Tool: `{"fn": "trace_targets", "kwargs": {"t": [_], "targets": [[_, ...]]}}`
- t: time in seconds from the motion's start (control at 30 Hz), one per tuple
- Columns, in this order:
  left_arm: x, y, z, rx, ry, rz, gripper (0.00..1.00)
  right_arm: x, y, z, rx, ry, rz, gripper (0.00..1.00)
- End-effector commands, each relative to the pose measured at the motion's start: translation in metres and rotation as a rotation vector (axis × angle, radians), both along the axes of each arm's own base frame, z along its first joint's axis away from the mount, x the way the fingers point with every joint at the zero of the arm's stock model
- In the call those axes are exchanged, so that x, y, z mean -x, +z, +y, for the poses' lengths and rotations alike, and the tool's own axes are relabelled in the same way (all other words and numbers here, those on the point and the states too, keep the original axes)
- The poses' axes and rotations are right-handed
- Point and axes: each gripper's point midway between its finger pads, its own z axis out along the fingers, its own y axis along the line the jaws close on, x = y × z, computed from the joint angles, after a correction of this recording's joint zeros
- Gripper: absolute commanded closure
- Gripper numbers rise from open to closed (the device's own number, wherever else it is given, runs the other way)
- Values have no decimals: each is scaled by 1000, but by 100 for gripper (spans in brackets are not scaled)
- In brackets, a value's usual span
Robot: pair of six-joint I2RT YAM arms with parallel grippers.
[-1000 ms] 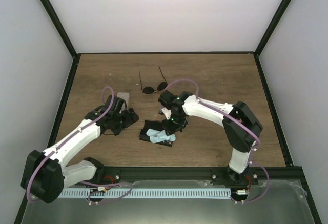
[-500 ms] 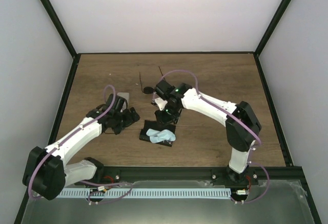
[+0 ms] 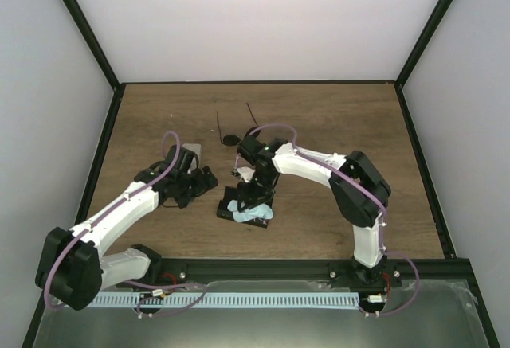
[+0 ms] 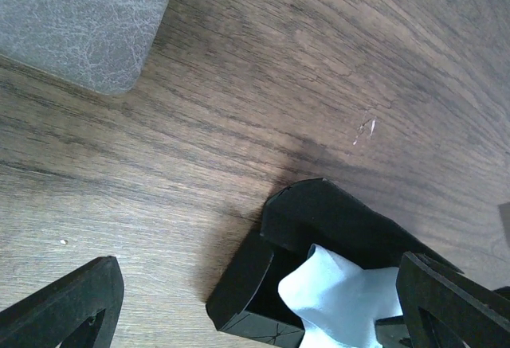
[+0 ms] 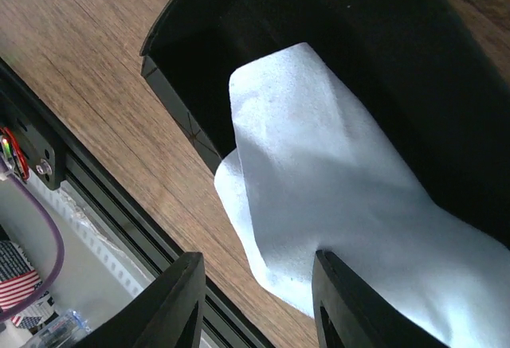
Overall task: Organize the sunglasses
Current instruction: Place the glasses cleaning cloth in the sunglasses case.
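Note:
One pair of sunglasses (image 3: 230, 137) with thin dark frames lies at the back of the table, partly hidden behind my right arm. An open black case (image 3: 228, 208) holds a crumpled light blue cloth (image 3: 250, 213). My right gripper (image 3: 252, 192) hangs over that case, open. In the right wrist view the cloth (image 5: 319, 165) drapes out of the case (image 5: 199, 53) and touches one of the fingers (image 5: 358, 308) of the right gripper (image 5: 255, 260). My left gripper (image 3: 197, 181) stands wide open just left of the case (image 4: 319, 220), with the cloth (image 4: 339, 292) ahead of the left gripper (image 4: 259, 316).
A grey oblong case (image 3: 190, 152) lies behind the left gripper, and shows as a grey case (image 4: 80, 21) at the upper left of the left wrist view. The table's black front rail (image 5: 96, 181) runs close to the black case.
My right arm has swung left and back down over the black case, now covering part of the sunglasses. The left arm has hardly moved.

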Motion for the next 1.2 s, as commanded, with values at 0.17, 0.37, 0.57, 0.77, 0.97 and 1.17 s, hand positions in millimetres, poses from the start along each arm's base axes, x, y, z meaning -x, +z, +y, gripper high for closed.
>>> {"fn": "trace_targets", "kwargs": {"t": [0.17,0.37,0.57,0.77,0.97,1.17], "targets": [[3,-8,1,-10,-12,21,4,8,-6,22,-105,43,86,59],[21,-44,8,-64,-47,122,4,13,-16,30,-140,54,151,52],[49,-76,17,-97,-82,222,3,15,-23,39,-176,58,199,50],[54,-82,12,-69,-100,242,4,9,-15,50,-226,56,186,50],[52,-83,10,-71,-120,244,4,1,-1,53,-241,59,146,50],[49,-80,8,-64,-119,230,4,-16,17,33,-133,21,15,50]]}}
